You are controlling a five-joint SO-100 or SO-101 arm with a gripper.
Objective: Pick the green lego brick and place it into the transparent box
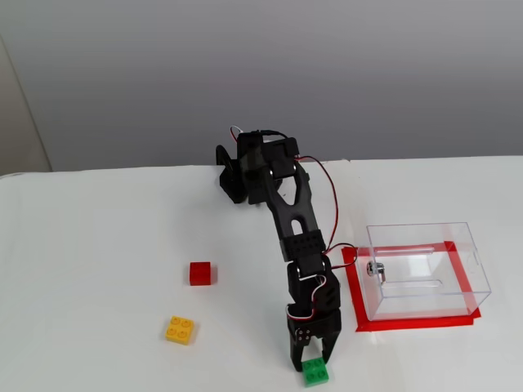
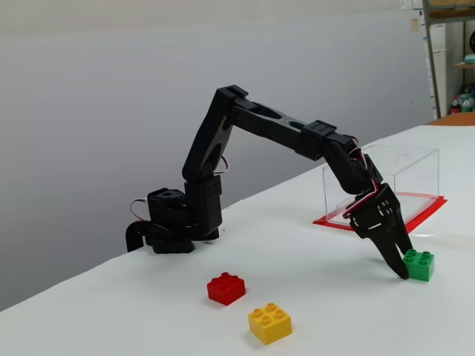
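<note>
tool [image 2: 401,268] tips touch green lego brick [image 2: 418,265] on table [image 2: 319,311].

No legible text or labels.

We see a white table [image 1: 98,245] with a grey wall [image 1: 327,73] behind it. On the table sits a red brick [image 1: 199,273]. A yellow brick [image 1: 180,329] with four round bumps lies near it, at about 7 o'clock from the red one in a fixed view. In the other fixed view the red brick [image 2: 226,288] shows bumps on top too, and the yellow brick [image 2: 270,322] sits at about 5 o'clock from it. They do not touch. Red tape [image 1: 409,322] makes a flat frame on the table at the right.
</note>
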